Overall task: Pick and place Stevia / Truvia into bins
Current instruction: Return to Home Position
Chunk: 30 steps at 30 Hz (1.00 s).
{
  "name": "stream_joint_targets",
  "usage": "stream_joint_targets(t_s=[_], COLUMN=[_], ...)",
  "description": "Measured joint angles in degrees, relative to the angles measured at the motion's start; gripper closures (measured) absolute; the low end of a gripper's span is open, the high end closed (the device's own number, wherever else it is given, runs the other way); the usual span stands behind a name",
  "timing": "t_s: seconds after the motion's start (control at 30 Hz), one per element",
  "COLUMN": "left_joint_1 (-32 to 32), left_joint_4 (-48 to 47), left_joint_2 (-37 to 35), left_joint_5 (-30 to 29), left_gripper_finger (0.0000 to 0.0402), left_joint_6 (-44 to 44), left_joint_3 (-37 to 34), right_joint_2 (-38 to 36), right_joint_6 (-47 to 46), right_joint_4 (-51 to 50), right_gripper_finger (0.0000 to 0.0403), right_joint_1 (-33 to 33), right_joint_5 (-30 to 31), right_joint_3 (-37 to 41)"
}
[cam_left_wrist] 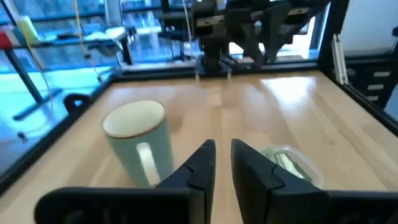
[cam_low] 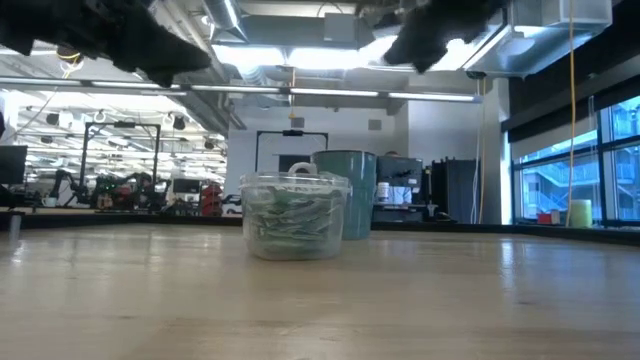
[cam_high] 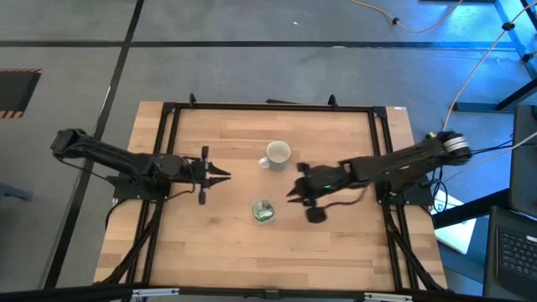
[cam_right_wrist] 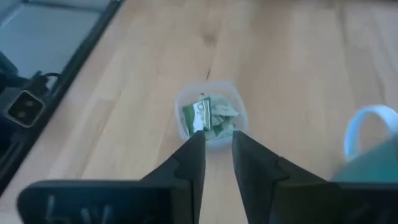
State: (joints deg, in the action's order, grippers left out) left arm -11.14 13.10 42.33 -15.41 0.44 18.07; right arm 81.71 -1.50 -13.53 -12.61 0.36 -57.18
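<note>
Right, sorting looks done from here: the Stevia / Truvia sachets (cam_right_wrist: 210, 116) sit piled inside the clear cup (cam_high: 263, 211), and I see no loose ones on the worktop (cam_high: 336, 243) in the high view. The cup stands around the middle of the worktop, a bit toward the low-camera edge. The teal mug (cam_high: 277, 154) is just beyond it toward the far edge, and the two are apart. My right gripper (cam_high: 292, 193) hangs above the wood just beside the cup, on the right-edge side, pointing at it. Its jaws are at a narrow gap and hold nothing. My left gripper (cam_high: 225, 174) is left of centre, well clear of the cup, aimed at the middle. It shows the same narrow gap and is also empty. In the low view both arms show only along the top, so both ride high off the wood. My read is that the step in hand is the retreat to home, not another pick. Next, each arm should pull back toward its own side edge. The right one needs care: it should keep its height and back straight out, since the cup and mug are both close by. A clipped cup would spill the lot.
</note>
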Motion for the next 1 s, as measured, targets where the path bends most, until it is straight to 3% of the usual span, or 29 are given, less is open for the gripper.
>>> stream_joint_targets(t_s=[0.47, 0.67, 1.0], left_joint_1=[4.53, 6.64, 9.15], left_joint_4=[0.77, -1.22, -5.41], left_joint_2=[-25.54, -33.07, -39.39], left_joint_5=[-0.06, 0.01, 0.03], left_gripper_finger=[0.0354, 0.0354, 0.0354], left_joint_6=[-2.11, -2.7, -3.61], left_joint_3=[-13.27, -14.72, -14.74], right_joint_2=[-35.31, -47.16, -65.47], right_joint_6=[-7.9, -7.31, -7.25], right_joint_4=[25.87, 32.31, 30.33], right_gripper_finger=[0.0318, 0.0318, 0.0318], right_joint_1=[0.01, 0.01, 0.01], right_joint_5=[9.09, 9.25, 9.22], right_joint_3=[38.06, 47.41, 56.82])
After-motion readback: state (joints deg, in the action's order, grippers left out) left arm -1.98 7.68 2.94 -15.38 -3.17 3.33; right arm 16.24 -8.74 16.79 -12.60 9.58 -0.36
